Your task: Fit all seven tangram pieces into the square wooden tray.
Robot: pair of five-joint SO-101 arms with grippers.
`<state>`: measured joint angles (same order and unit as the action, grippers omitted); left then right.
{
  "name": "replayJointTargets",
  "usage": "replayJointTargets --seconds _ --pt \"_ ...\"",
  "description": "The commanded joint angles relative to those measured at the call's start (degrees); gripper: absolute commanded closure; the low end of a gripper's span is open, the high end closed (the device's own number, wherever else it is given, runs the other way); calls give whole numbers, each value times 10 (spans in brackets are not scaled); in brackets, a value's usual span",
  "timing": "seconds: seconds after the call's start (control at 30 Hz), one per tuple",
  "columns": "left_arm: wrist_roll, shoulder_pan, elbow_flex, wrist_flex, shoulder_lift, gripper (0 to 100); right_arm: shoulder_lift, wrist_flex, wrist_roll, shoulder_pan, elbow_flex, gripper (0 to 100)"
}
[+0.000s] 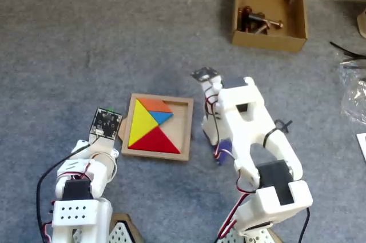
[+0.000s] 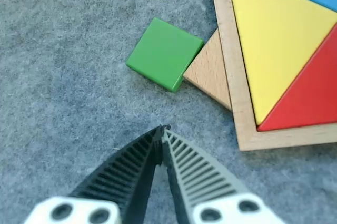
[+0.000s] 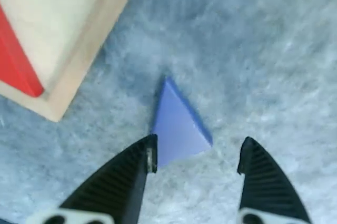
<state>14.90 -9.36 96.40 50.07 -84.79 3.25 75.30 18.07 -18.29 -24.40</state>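
R gripper (image 3: pixel 199 147), jaws apart, straddles the loose blue triangle (image 3: pixel 176 129) at the wooden tray's (image 1: pixel 190 128) 4 o'clock (high view); L gripper (image 2: pixel 162 132), closed & empty, sits farther off.

- An open cardboard box (image 1: pixel 269 41) sits on the grey carpet (image 1: pixel 86 54).
- Copper-coloured metal parts (image 1: pixel 258 22) lie inside the box, toward its left wall.
- Black cables (image 1: pixel 346 54) lie just right of the box.
- Crumpled clear plastic (image 1: pixel 354 103) lies right of the box, nearer the arms' side.
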Motion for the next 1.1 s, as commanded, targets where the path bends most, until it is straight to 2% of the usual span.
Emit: replayJointTargets --seconds 0.0,0.3,0.5,0.77,1.07 --pt "4 7 13 2 -8 993 -40 7 -45 -3 -3 764" --pt "4 7 13 2 -8 993 -55 29 -60 -27 -7 764" --pt "4 7 13 2 -8 993 -233 35 -80 -55 -50 764" --pt "4 7 13 2 -8 993 -374 -14 -79 -54 -197 764" --pt "4 7 13 2 -8 993 -375 -137 -79 -54 -297 761"
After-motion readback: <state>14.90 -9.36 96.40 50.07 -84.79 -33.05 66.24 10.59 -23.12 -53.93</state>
